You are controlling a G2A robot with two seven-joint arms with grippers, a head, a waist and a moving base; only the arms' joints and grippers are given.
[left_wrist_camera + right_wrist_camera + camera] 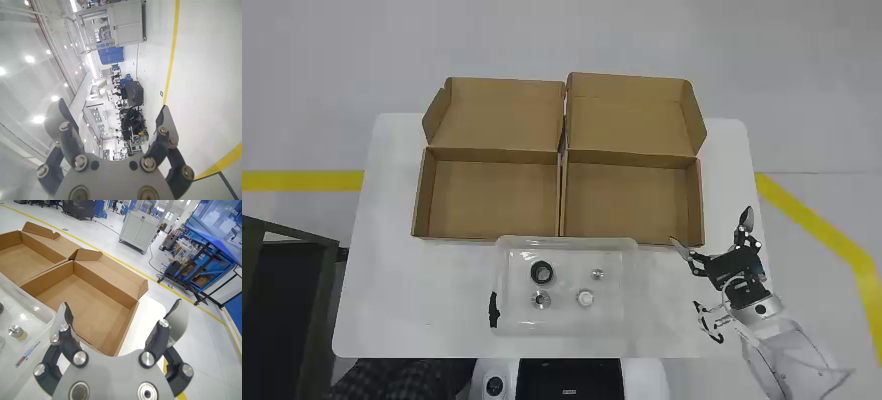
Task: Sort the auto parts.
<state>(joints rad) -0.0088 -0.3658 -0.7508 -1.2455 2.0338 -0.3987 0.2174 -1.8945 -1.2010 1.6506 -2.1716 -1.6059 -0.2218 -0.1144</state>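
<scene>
The left hand [113, 104] is released, its fingers spread wide with nothing between them, and it faces out over a white floor crossed by a yellow line [171, 55].

On the white table [392, 250] two open cardboard boxes stand side by side, touching, their lids folded back: the left box [492, 200] and the right box [627, 205]. Just in front of them, across their shared wall, lies a clear plastic tray [562, 240] with the auto parts. A curved black piece [494, 308] sits at the tray's left edge. Inside are a black ring [542, 271], a metal ring [540, 299] just in front of it, a white cap [585, 297] and a small metal stud [596, 272].

The right hand [713, 232] hangs near the table's right edge, beside the right box's front corner. It too is released, its fingers wide apart and holding nothing.
</scene>
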